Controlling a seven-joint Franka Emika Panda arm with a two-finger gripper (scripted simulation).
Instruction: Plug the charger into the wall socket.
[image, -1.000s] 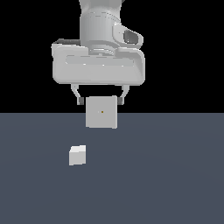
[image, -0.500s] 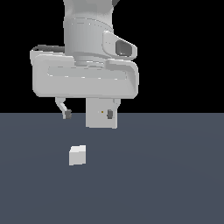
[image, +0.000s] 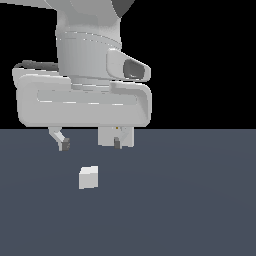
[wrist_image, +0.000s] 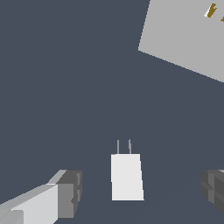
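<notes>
One change: hand (image: 89, 143) has dropped nearer, bulking over wall socket (image: 125, 136).
Hand: fingers apart, empty.
Charger (image: 88, 177): on worktop, ungrasped.

gripper (image: 90, 144) lower, nearer charger (image: 88, 177)

Charger (wrist_image: 127, 176): small white block lying flat on the worktop, two thin prongs toward 12 o'clock. Wall socket (wrist_image: 186, 37): pale grey square, yellowish slots, at 1 o'clock, well apart.

Flat even simulator light, no cast shadows, no glare, sharp focus, jagged pixelated edges
</notes>
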